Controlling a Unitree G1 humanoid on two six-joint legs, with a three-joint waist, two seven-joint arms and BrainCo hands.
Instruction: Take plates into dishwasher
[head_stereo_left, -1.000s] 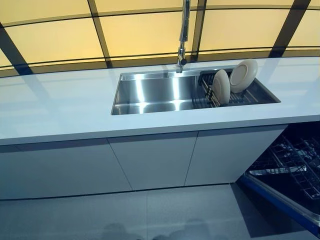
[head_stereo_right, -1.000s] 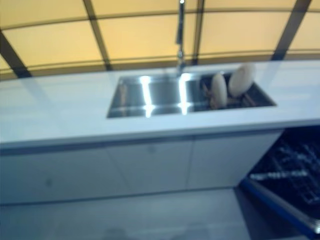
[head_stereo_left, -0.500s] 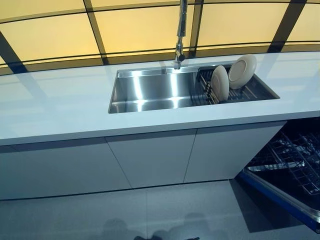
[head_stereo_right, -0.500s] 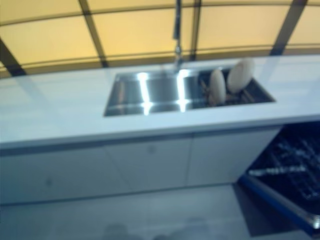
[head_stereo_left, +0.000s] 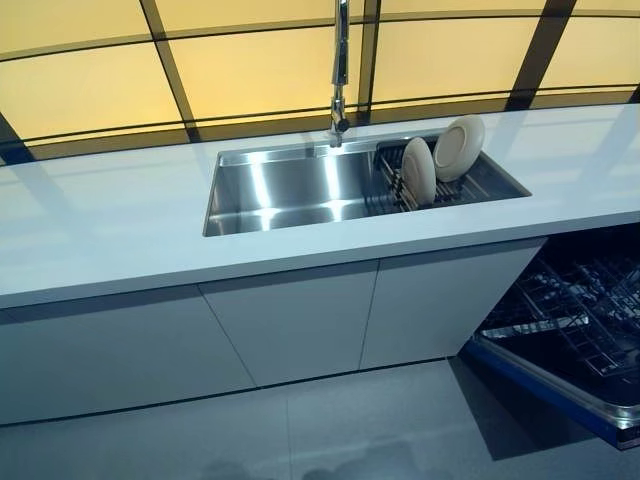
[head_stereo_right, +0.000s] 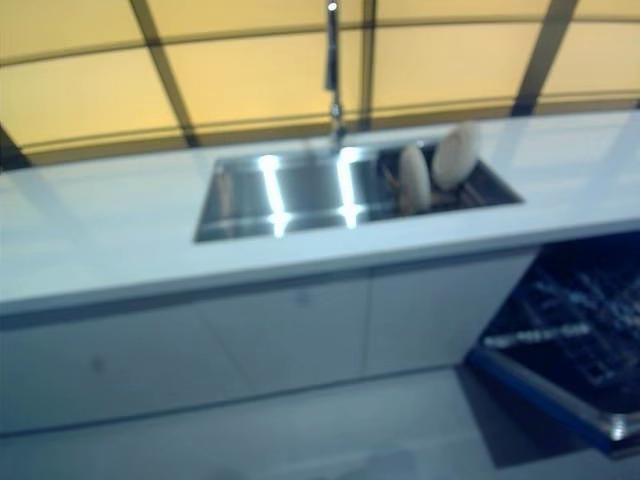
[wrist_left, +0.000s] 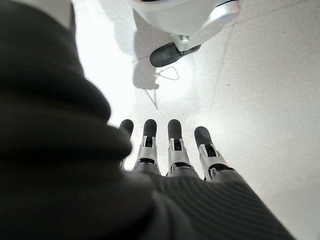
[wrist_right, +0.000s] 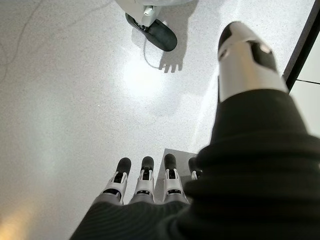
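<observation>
A smooth white countertop (head_stereo_left: 110, 225) runs across the head views with flat, handleless white cabinet fronts (head_stereo_left: 290, 320) beneath it and a matt grey tiled floor (head_stereo_left: 350, 430) below those. Set into the counter is a rectangular sink (head_stereo_left: 270, 190) of brushed steel with bright glare streaks on its bottom, and a slim chrome tap (head_stereo_left: 340, 70) rises behind it against yellow panels (head_stereo_left: 250, 70) divided by dark bars. At the sink's right end a dark wire rack (head_stereo_left: 395, 185) holds two plates (head_stereo_left: 432, 160), round, cream and glossy, standing on edge; the nearer one is seen nearly edge-on, the farther one leans back showing its face. Further right, under the counter, the dishwasher (head_stereo_left: 570, 330) stands open, its door (head_stereo_left: 545, 385) dropped towards the floor with a blue edge and its grey wire basket (head_stereo_left: 575, 315) showing. Neither hand appears in the head views. The left hand (wrist_left: 170, 150) hangs over pale speckled floor, fingers straight, relaxed and empty, well apart from the plates. The right hand (wrist_right: 145, 182) hangs likewise, fingers extended, thumb (wrist_right: 245, 55) stuck out, grasping nothing.
</observation>
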